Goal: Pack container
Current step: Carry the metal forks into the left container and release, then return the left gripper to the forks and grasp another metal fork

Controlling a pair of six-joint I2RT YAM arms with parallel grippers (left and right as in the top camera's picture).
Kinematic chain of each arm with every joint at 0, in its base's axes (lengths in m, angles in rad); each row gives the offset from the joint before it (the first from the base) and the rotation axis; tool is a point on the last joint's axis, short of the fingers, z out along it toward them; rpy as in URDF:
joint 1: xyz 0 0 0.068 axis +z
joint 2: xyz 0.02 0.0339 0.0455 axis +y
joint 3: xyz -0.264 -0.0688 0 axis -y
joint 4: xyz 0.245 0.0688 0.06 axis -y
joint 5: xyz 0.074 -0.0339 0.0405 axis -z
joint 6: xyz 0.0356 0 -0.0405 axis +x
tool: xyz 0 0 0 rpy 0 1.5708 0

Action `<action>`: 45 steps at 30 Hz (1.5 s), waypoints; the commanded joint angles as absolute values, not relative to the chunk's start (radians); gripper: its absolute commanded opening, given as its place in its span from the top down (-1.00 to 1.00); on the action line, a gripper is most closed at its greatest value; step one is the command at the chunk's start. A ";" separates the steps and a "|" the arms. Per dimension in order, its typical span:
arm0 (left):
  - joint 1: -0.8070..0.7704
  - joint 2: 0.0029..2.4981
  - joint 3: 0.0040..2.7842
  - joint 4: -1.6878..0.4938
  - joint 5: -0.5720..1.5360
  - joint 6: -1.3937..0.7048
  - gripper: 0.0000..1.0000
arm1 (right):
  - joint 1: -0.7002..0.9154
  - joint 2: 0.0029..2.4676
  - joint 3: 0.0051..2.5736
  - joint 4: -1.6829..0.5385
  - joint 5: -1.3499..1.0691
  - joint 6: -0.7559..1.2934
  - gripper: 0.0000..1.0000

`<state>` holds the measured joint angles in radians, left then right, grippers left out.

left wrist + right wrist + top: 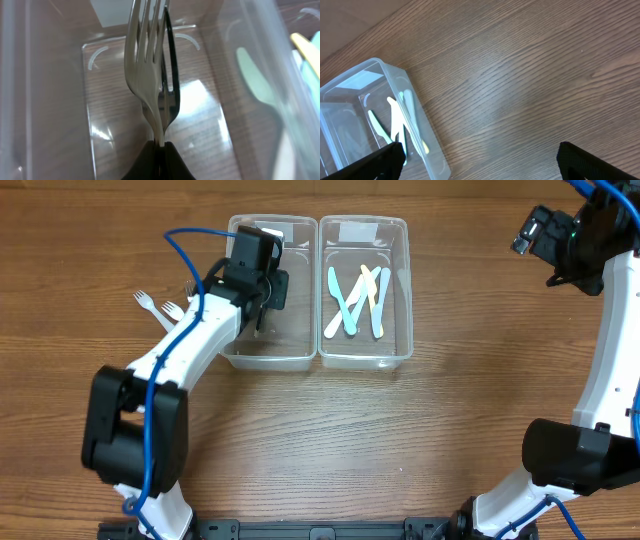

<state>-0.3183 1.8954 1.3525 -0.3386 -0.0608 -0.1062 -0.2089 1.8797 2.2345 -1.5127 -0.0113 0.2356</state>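
My left gripper (262, 310) is shut on a silver metal fork (145, 70) and holds it inside the empty left clear container (290, 352), above its floor (200, 120). The right clear container (395, 235) holds several pastel plastic knives (355, 298); it also shows in the right wrist view (415, 115). Three white forks (160, 307) lie on the table left of the containers. My right gripper (479, 157) is open and empty, raised at the far right of the table (555, 240).
The two containers stand side by side at the table's back centre. The wooden table (400, 440) stretches in front of them and to the right.
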 commanded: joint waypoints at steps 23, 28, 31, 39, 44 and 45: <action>-0.015 1.886 1.594 -0.885 -0.084 -0.402 -0.49 | -0.211 1.881 2.238 -1.525 -0.002 0.244 -1.00; 0.028 2.043 1.578 -0.892 0.005 -0.445 -0.38 | -0.211 1.881 2.238 -1.525 -0.002 0.244 -1.00; 0.028 2.114 1.578 -0.882 0.031 -0.498 -0.35 | -0.211 1.881 2.238 -1.525 -0.002 0.244 -1.00; 0.017 2.212 1.578 -0.881 0.099 -0.494 -0.25 | -0.211 1.881 2.238 -1.524 -0.002 0.243 -1.00; 0.017 2.212 1.578 -0.881 0.097 -0.495 0.07 | -0.211 1.881 2.238 -1.520 -0.002 0.244 -1.00; 0.017 2.212 1.578 -0.881 0.097 -0.496 0.24 | -0.211 1.881 2.238 -1.520 -0.002 0.243 -1.00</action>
